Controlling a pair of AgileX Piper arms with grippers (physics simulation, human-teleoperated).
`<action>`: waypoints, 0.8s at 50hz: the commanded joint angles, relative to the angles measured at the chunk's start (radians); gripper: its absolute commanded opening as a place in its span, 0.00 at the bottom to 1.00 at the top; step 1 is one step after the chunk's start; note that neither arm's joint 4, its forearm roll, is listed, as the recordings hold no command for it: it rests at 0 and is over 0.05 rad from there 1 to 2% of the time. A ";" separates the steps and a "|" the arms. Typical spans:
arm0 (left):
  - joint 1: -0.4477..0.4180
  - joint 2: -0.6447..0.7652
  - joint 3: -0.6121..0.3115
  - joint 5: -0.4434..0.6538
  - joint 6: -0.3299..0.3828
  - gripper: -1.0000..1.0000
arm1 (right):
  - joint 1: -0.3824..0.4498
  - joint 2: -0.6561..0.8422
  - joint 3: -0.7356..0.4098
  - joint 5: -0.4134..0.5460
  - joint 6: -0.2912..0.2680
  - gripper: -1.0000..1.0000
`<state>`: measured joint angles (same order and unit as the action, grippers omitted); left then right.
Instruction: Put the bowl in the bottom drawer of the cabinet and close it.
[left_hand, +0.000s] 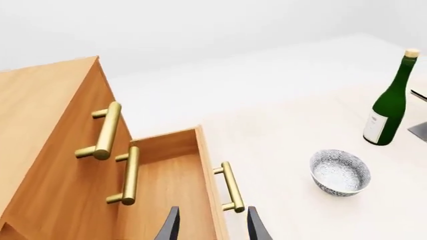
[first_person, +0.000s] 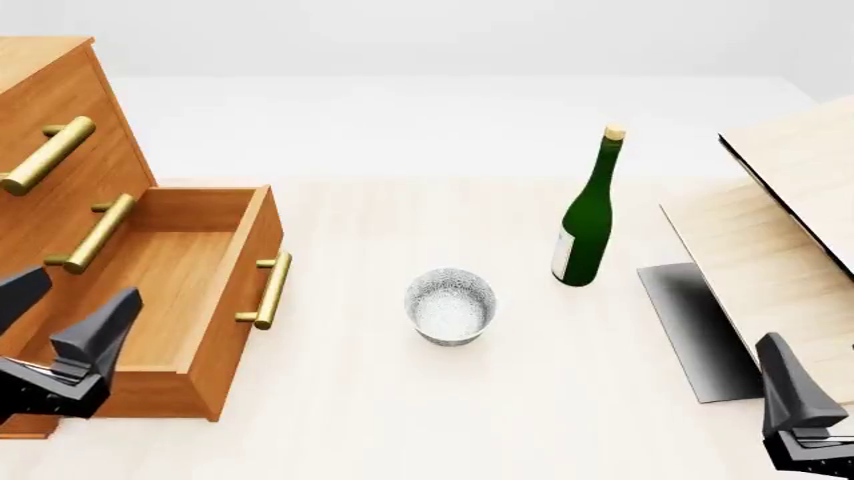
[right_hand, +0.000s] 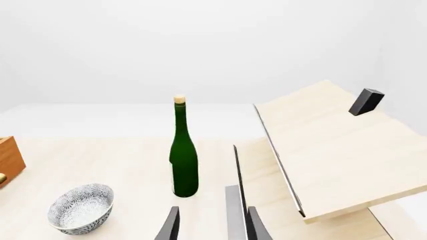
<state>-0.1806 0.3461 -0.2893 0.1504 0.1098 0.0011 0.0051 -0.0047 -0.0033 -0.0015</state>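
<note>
Bowl (first_person: 451, 305) sits on bare table (first_person: 400, 400) between open bottom drawer (first_person: 174, 270) and bottle (first_person: 587, 215); both claws spread.

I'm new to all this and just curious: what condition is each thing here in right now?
bottom drawer: pulled open, nothing inside.
upper two drawers: shut.
bowl: upright on table, empty, not held.
green bottle: standing upright, corked.
left gripper: jaws open, empty.
right gripper: jaws open, empty.

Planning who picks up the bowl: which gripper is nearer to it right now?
Roughly equal; the left looks slightly nearer. The left gripper sits over the open bottom drawer, left of the bowl. The right gripper is low at the table's right edge.
</note>
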 joint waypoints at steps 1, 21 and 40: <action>-0.023 0.086 -0.062 0.043 -0.068 1.00 | 0.000 0.000 0.000 0.000 0.000 1.00; -0.050 0.181 -0.117 0.107 -0.138 1.00 | 0.000 0.000 0.000 0.000 0.000 1.00; -0.055 0.295 -0.108 0.083 -0.219 1.00 | 0.000 0.000 0.000 0.000 0.000 1.00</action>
<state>-0.2390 0.5875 -0.3969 0.2433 -0.0590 0.0011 0.0051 -0.0047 -0.0033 -0.0015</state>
